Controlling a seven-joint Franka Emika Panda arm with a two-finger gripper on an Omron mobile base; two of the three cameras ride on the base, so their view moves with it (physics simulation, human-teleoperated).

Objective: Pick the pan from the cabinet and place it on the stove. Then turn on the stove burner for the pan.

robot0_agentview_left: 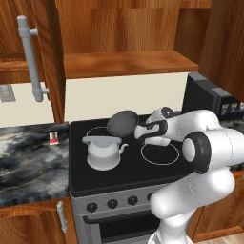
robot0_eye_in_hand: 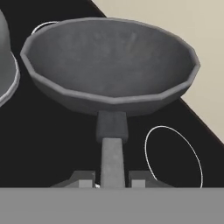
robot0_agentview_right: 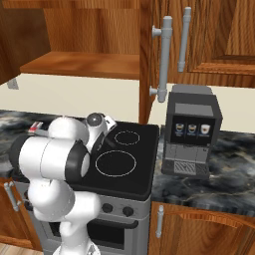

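pan point(robot0_agentview_left: 123, 124): small dark grey frying pan, held in the air over the stove point(robot0_agentview_left: 95, 176), above its rear rings, just behind + to the right of the kettle. Tilted, bowl facing partly forward in left base view.
gripper point(robot0_eye_in_hand: 112, 181): fingers pinched narrow on the pan's thin straight handle, one tip each side, well back from the bowl (hand view). Holding the pan.
kettle point(robot0_agentview_left: 102, 151): white, loop handle, sits on stove's front-left ring. Close to the pan; whether they touch, can't tell.
free rings: front-right ring of stove point(robot0_agentview_left: 160, 153) bare; a smaller ring point(robot0_eye_in_hand: 173, 155) shows on the black glass under the pan handle in hand view.
cabinet point(robot0_agentview_left: 124, 62): above the stove, door swung open, shelf bare wood.
knobs point(robot0_agentview_left: 112, 204): row of black ones on stove's grey front, below the glass; untouched, I'd judge.
coffee machine point(robot0_agentview_right: 191, 132): black, on counter right of the stove.
handling (judgement): pan looks stiff metal, prob. light-ish but bowl-heavy, so a grip far out on the handle lets it droop/twist. Handle thin + smooth, could slip round in the tips. Better hold: nearer the bowl, on the thicker stub. Not fragile; glass top is, so set down flat + gently.
stage (judgement): carry done mostly; lowering onto a ring + burner knob not yet done.
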